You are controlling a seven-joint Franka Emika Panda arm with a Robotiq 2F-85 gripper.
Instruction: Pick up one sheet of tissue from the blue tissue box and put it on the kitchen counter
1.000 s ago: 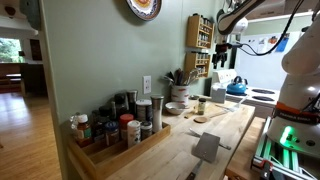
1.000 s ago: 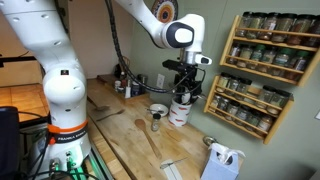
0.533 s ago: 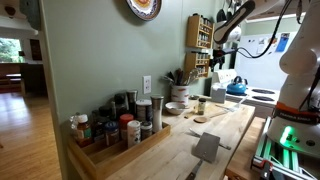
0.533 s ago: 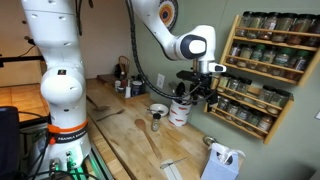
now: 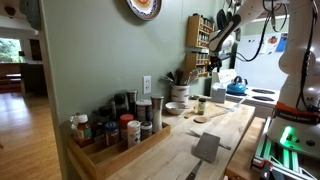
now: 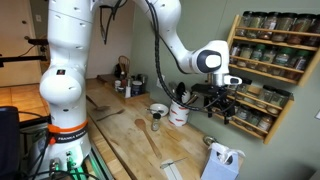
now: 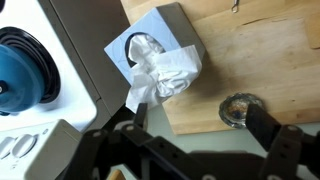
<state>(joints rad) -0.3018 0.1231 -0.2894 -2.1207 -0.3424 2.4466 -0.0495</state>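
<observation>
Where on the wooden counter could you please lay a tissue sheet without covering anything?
Bare wood lies between the tissue box and the small jar, and in the wrist view to the picture's right of the box. The wall side is crowded: utensil crock, bowl and, farther along, the spice tray.

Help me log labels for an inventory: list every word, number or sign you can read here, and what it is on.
Only "FRANKA EMIKA" can be read here, on the band at my arm's base.
Spice jars in the wall rack: labels too small.
Jars in the wooden tray: labels blurred.
Blue tissue box: no print visible.
White stove panel: markings blurred.
</observation>
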